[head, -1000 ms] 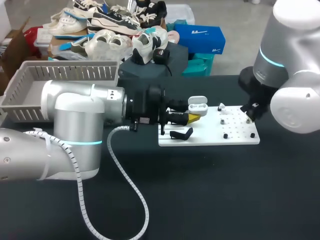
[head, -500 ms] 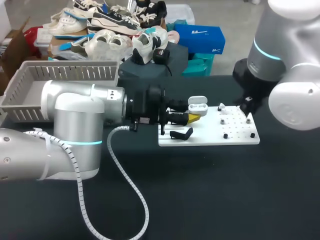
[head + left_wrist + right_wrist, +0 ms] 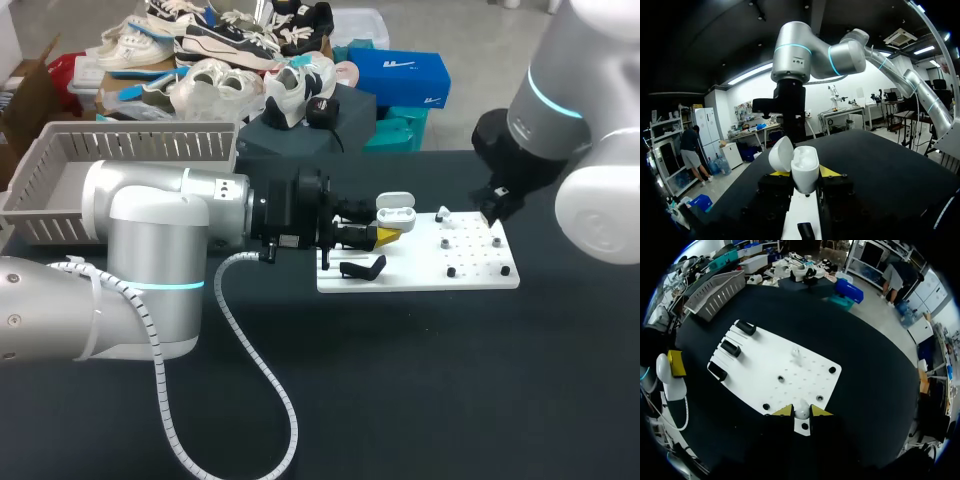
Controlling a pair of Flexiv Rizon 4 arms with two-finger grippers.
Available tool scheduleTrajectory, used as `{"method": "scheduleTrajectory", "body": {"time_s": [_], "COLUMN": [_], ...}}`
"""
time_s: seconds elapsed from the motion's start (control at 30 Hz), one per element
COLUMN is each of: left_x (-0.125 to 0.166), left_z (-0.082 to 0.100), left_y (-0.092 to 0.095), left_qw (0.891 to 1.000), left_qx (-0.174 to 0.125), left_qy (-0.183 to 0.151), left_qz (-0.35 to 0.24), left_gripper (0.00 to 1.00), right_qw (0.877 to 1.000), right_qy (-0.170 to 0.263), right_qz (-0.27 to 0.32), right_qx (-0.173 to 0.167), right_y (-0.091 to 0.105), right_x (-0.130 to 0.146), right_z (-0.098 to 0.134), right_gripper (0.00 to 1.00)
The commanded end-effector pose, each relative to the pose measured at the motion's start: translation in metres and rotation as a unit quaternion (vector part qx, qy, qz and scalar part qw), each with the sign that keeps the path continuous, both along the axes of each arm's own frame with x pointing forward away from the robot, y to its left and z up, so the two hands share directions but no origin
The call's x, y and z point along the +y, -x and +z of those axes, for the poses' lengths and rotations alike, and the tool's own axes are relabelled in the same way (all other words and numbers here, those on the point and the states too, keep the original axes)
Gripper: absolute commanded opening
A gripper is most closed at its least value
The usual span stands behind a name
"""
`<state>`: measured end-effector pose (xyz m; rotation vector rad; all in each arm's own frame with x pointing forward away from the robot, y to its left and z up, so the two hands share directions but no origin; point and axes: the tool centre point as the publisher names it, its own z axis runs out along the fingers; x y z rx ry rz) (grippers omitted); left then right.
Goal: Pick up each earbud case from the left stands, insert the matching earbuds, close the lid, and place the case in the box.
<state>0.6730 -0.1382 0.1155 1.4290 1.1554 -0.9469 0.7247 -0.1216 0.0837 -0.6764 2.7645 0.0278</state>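
A white earbud case (image 3: 805,167) stands upright with its lid (image 3: 780,153) swung open, and my left gripper (image 3: 805,173) is shut on it. In the head view that case (image 3: 395,212) hangs over the left end of the white board (image 3: 418,270), held by the left gripper (image 3: 388,236). My right gripper (image 3: 801,411) is shut on a small white earbud (image 3: 801,414) just above the board's (image 3: 765,365) right end. In the head view, the right gripper (image 3: 495,212) hovers by the board's far right corner. A second earbud (image 3: 796,354) sits on a peg mid-board.
Three black stands (image 3: 730,348) line the board's left end; one black stand (image 3: 362,268) shows below the left gripper. A grey slatted basket (image 3: 120,150) sits at the table's far left. Small black pegs (image 3: 451,271) dot the board's right half.
My right gripper has lifted a little off the board's right end and shifted back, the earbud staying between its fingers. The left arm and case have not moved.
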Motion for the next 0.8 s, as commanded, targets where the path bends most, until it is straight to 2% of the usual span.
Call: {"method": "scheduleTrajectory", "body": {"time_s": [0.03,0.2,0.3,0.8], "left_x": [0.0,0.0,0.0,0.0], "left_z": [0.0,0.0,0.0,0.0], "left_y": [-0.001,-0.001,-0.001,-0.001], "left_qw": [1.0,1.0,1.0,1.0], "left_qx": [0.0,0.0,0.0,0.0], "left_qy": [-0.001,-0.001,-0.001,-0.001], "left_qz": [-0.001,-0.001,-0.001,-0.001], "left_gripper": [0.0,0.0,0.0,0.0], "right_qw": [1.0,1.0,1.0,1.0], "right_qy": [0.006,0.004,0.006,0.004], "right_qz": [-0.002,0.018,0.025,-0.002], "right_qx": [-0.002,-0.005,0.001,0.005], "right_y": [0.002,-0.011,-0.014,-0.003], "right_x": [-0.002,-0.007,-0.004,0.001], "right_z": [0.014,0.021,0.018,0.014], "right_gripper": [0.0,0.0,0.0,0.0]}}
